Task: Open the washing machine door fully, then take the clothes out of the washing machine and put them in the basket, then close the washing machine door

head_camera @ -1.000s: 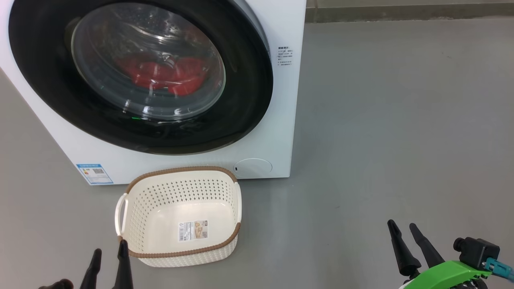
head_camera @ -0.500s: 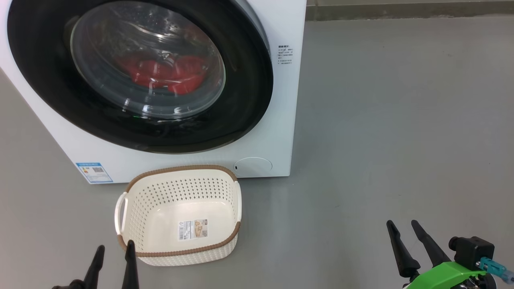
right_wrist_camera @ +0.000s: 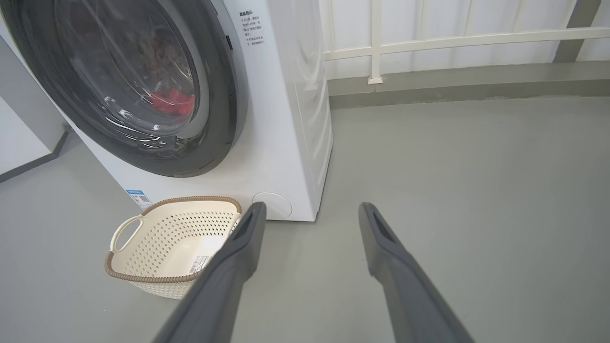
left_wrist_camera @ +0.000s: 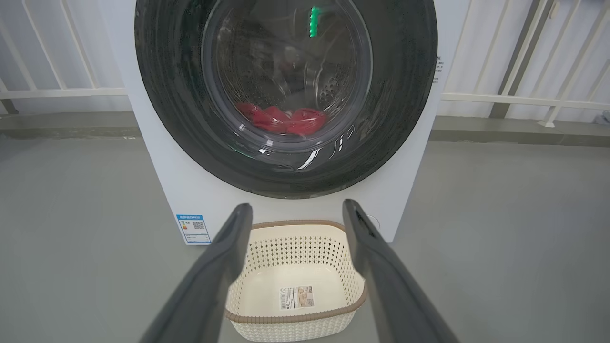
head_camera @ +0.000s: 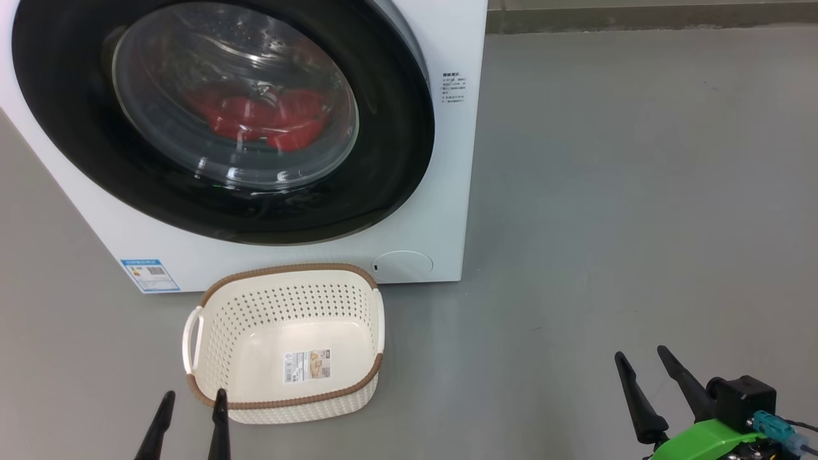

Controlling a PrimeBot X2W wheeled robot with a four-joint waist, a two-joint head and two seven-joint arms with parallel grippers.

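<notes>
The white washing machine (head_camera: pixel 447 191) stands at the upper left, its black-rimmed round door (head_camera: pixel 396 147) shut against the front. Red clothes (head_camera: pixel 262 118) lie inside behind the glass. They are also seen through the door window as red clothes (left_wrist_camera: pixel 281 119). The cream basket (head_camera: pixel 374 300) sits empty on the floor just before the machine. My left gripper (head_camera: pixel 195 399) is open at the basket's near-left corner, above the floor. My right gripper (head_camera: pixel 641 358) is open far to the right, well clear of the machine. In the right wrist view the door (right_wrist_camera: pixel 224 95) and basket (right_wrist_camera: pixel 143 278) lie to the left.
Grey floor (head_camera: pixel 607 191) stretches wide to the right of the machine. A white railing (right_wrist_camera: pixel 429 38) and a low kerb run along the back wall. A small round flap (head_camera: pixel 402 265) and a blue label (head_camera: pixel 150 275) mark the machine's lower front.
My left gripper has shifted right along the bottom edge, toward the basket's near-left corner. The right gripper has hardly moved. The door stays shut.
</notes>
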